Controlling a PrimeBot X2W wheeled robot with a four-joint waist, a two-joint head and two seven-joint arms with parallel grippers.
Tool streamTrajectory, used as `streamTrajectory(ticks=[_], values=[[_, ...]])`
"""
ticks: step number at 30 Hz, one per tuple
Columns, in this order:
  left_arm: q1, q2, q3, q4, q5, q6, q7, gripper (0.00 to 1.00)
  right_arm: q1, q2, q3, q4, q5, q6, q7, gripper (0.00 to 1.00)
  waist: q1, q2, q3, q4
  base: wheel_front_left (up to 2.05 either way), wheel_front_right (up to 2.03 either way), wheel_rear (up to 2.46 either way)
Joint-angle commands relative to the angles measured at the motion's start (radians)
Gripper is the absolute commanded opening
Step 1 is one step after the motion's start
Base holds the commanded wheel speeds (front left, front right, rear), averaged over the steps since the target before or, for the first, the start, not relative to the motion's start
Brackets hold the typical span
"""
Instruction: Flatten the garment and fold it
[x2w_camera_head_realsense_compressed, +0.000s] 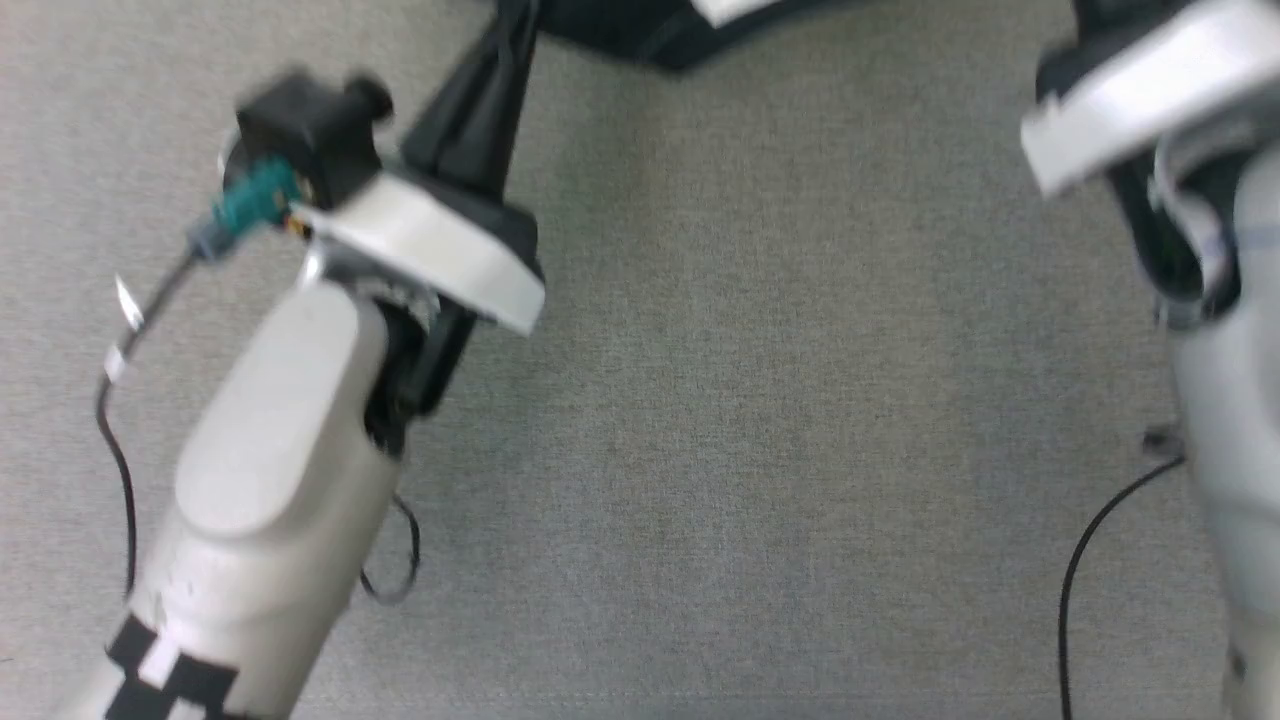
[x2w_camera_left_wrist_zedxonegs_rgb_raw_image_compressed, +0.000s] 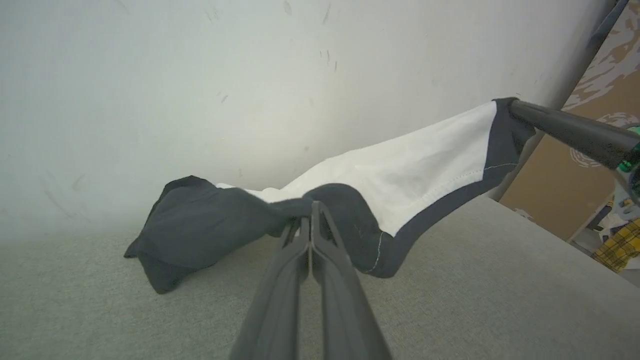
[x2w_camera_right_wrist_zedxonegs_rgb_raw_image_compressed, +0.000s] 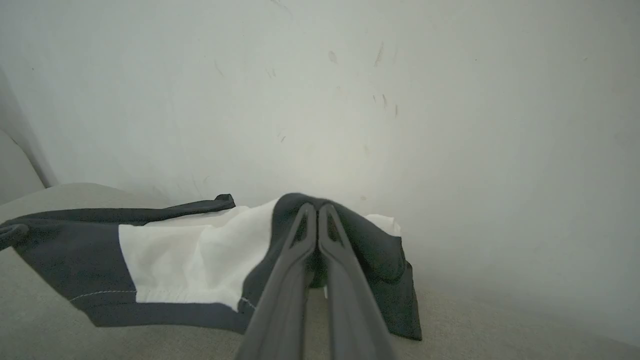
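While both arms are reaching forward over the grey counter (x2w_camera_head_realsense_compressed: 800, 450), the head view is coming through blurred. The pale left forearm (x2w_camera_head_realsense_compressed: 270, 450) is rising from the lower left, with a thin black cable (x2w_camera_head_realsense_compressed: 120, 470) looping beside it.

Left pincer (x2w_camera_left_wrist_zedxonegs_rgb_raw_image_compressed: 311, 210): fingers are pressed together and pinching a black edge of the T-shirt (x2w_camera_left_wrist_zedxonegs_rgb_raw_image_compressed: 400, 175). To its left in the left wrist view, a black sleeve (x2w_camera_left_wrist_zedxonegs_rgb_raw_image_compressed: 190, 235) is sagging down and appears to be resting on the counter, close to the white wall (x2w_camera_left_wrist_zedxonegs_rgb_raw_image_compressed: 200, 75).

The T-shirt is hanging stretched between the two pincers, its white panel facing up and its black border drooping just above the counter. In the head view it is showing as a dark patch with a bit of white at the top edge.

Right pincer (x2w_camera_right_wrist_zedxonegs_rgb_raw_image_compressed: 317, 207): fingers are pressed together and pinching a black fold of the T-shirt. In the right wrist view, black cloth is trailing down to the counter on the right of the fingers. The right forearm (x2w_camera_head_realsense_compressed: 1230, 450) is standing at the right edge of the head view.
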Motion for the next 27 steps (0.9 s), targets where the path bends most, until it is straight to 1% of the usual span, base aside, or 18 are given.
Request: streamTrajectory(ticks=[1,2,3,6,11,15,22,27], values=[[0.054,0.010,-0.004,-0.018,0.007,0.015,-0.016,0.00,0.087,0.011,-0.028,-0.052,0.012,-0.002,0.016,0.00,0.0002,0.0000,-0.060,0.014,0.00,0.00,0.00],[0.078,0.016,-0.007,-0.027,0.009,0.020,-0.022,0.00,0.131,0.018,-0.042,-0.081,0.014,-0.002,0.024,0.00,0.0002,0.0000,-0.070,0.015,0.00,0.00,0.00],[0.078,0.016,-0.007,-0.027,0.009,0.020,-0.022,0.00,0.131,0.018,-0.042,-0.081,0.014,-0.002,0.024,0.00,0.0002,0.0000,-0.070,0.015,0.00,0.00,0.00],[0.147,0.029,-0.016,-0.059,0.018,0.034,-0.038,0.00,0.256,0.038,-0.088,-0.165,0.010,-0.002,0.039,0.00,0.0002,0.0000,-0.104,0.019,0.00,0.00,0.00],[0.256,0.050,-0.033,-0.118,0.035,0.064,-0.052,0.00,0.439,0.093,-0.160,-0.280,0.006,-0.002,0.057,0.00,0.0002,0.0000,-0.162,0.025,0.00,0.00,0.00],[0.349,0.060,-0.047,-0.149,0.028,0.087,-0.050,0.00,0.559,0.122,-0.182,-0.352,-0.007,-0.002,0.070,0.00,0.0002,0.0000,-0.202,0.028,0.00,0.00,0.00],[0.485,0.078,-0.067,-0.213,0.030,0.125,-0.057,0.00,0.722,0.168,-0.209,-0.426,0.001,-0.002,0.074,0.00,0.0002,0.0000,-0.258,0.032,0.00,0.00,0.00],[0.560,0.088,-0.077,-0.253,0.030,0.153,-0.057,0.00,0.827,0.182,-0.219,-0.452,0.017,-0.002,0.068,0.00,0.0002,0.0000,-0.307,0.034,0.00,0.00,0.00]])
